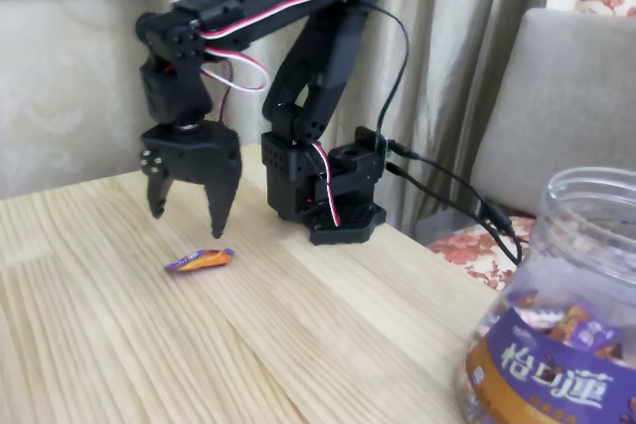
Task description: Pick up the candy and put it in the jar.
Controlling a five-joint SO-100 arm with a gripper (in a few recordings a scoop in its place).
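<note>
A small candy point(199, 261) in a shiny purple and orange wrapper lies flat on the light wooden table point(119, 345). My black gripper point(187, 220) hangs just above and slightly behind it, pointing down, open, with nothing between its fingers. The jar point(561, 315), clear plastic with a purple and gold-brown label, stands at the bottom right corner, cut off by the frame edge; wrapped candies show inside it.
The arm's black base point(333, 201) is clamped at the table's far edge, with black cables point(467, 196) trailing right toward the jar. A grey chair back point(556, 106) and curtains stand behind the table.
</note>
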